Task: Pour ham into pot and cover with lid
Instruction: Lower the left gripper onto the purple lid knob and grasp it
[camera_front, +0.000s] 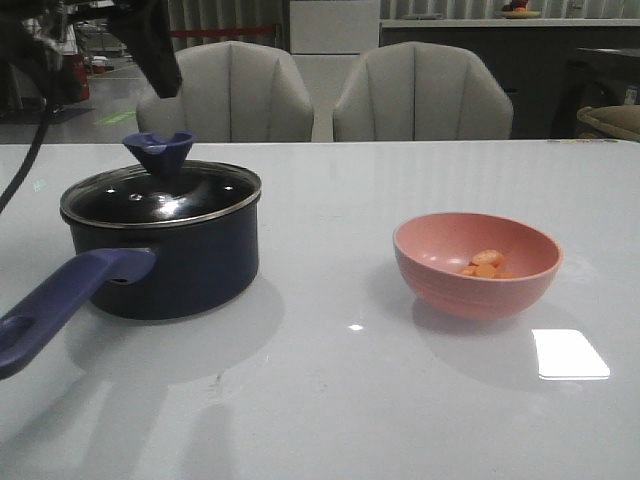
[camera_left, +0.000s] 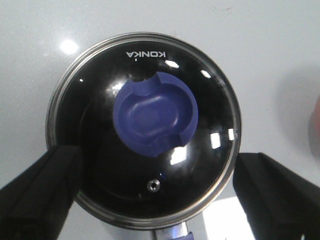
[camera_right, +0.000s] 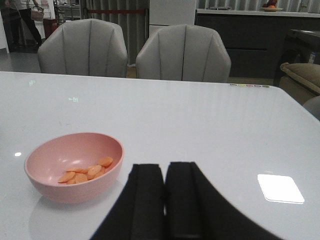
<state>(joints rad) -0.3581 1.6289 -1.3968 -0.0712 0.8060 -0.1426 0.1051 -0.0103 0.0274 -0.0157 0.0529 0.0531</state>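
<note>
Hovering over the pot (camera_front: 165, 255) at the table's left, the left gripper (camera_left: 155, 192) has its 2 fingers (camera_left: 37, 192) spread wide, one on each side of the lid (camera_left: 145, 150) and well above it, clamped on nothing. The lid sits square on the pot, its blue knob (camera_left: 154, 117) centred under the wrist camera. I judge the step in hand to be uncovering: the pot is closed, so the lid must come off before anything can be poured. That calls for the left arm to drop straight down, close on the knob, lift, and park the lid on bare table. The pot handle (camera_front: 60, 305) juts toward the near left edge, so the lid is better set down behind or beside the pot than in front.

Between pot and bowl (camera_front: 477, 263) lies a broad stretch of empty tabletop (camera_front: 330, 400), room enough for a set-down or for carrying the bowl across.

To the right, the ham (camera_right: 86, 172) lies in the bowl's bottom as several flat orange slices. The right gripper (camera_right: 165, 200), fingers pressed together and empty, waits near the bowl on its right. It will need to open and take the rim. The bowl stands well in from the table's right edge.
</note>
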